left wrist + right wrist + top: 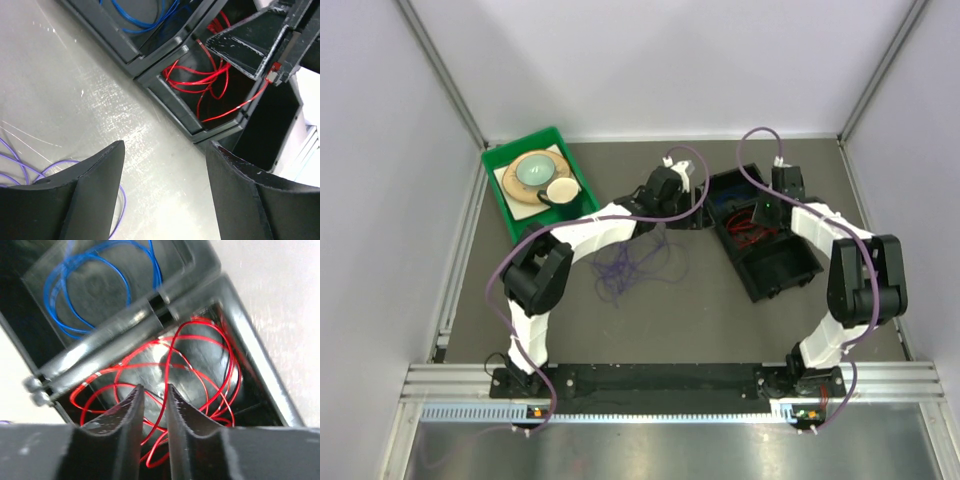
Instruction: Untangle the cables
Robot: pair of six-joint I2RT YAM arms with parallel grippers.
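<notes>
Right wrist view looks straight down on the thin red cables [172,355], which lie as loose overlapping loops in the middle compartment of a black plastic divided box [782,268]. They seem to sit there because each colour gets its own bin. The thin blue cables [52,295] are coiled in the neighbouring compartment at the upper left of that frame, and the third compartment looks bare in the top view. The red coil has no single heading, but its loops stretch along the bin from upper right to lower left. In the left wrist view one strand runs out straight, rising from the bin toward the upper right to the tip of the right tool [153,390]. That tool hangs just over the red bin with its jaws a narrow slit apart. Whether the strand is caught on a finger or merely lying against it I cannot tell. The hair-thin purple cables [625,265] are a loose heap on the grey surface [720,320] at the centre of the top view, its long axis slanting from upper right to lower left. They are probably the lot yet to be sorted. The left tool [165,150] is wide open and holds nothing, between that heap and the box. A green plastic tray [498,205] stands apart at the upper left.
</notes>
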